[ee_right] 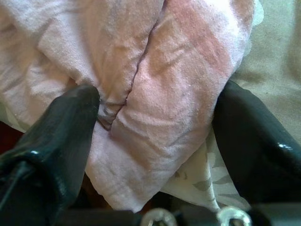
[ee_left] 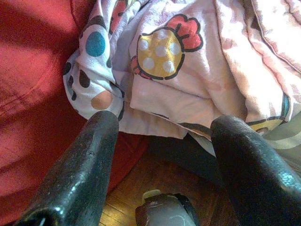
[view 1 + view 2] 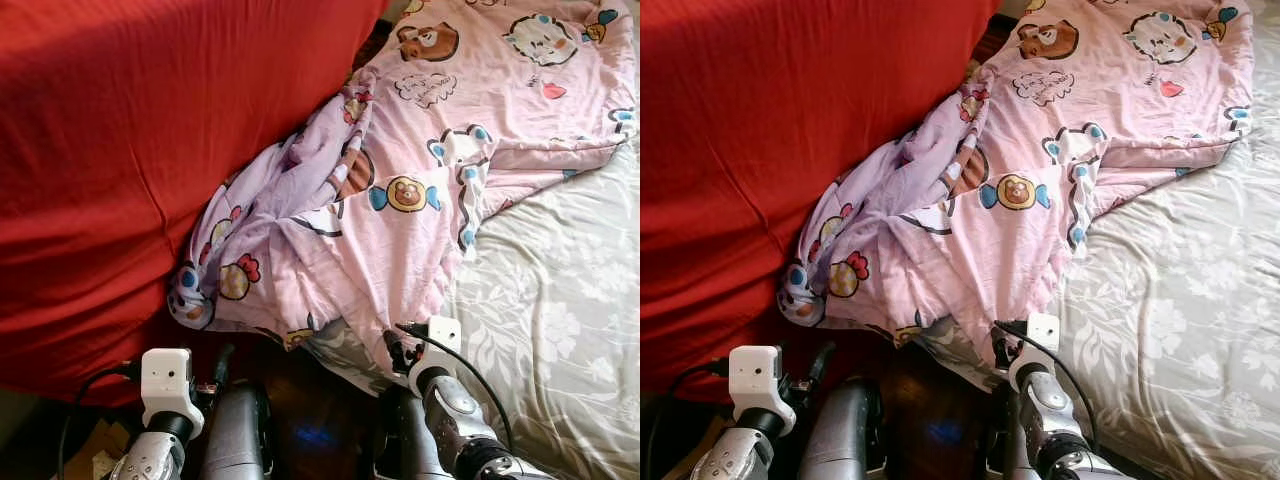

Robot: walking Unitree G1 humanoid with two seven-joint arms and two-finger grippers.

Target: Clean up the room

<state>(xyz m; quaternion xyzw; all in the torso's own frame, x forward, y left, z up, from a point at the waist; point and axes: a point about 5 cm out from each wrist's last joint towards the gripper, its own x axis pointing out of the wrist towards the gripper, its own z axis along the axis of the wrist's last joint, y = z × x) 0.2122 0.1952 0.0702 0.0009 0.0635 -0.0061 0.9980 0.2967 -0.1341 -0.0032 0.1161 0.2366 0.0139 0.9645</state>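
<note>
Here, right hand (image 1: 155, 136) spread wide around the pink quilt (image 1: 155, 94) fold — not clamped.

left arm (image 3: 150, 455): silver, white camera box (image 3: 166, 380), black cable | right arm (image 3: 455, 420): silver, white box (image 3: 441, 335), black cable | fingers (image 2: 80, 174): glossy black, rounded tips

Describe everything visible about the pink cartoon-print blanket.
The pink blanket looks like soft, thin quilted cotton, printed with bears, candies and other cartoon figures. It lies crumpled across the grey floral bedsheet, its bunched corner hanging over the bed edge against the red cover. The right tool, fingers open, straddles a fold of its hem.
</note>
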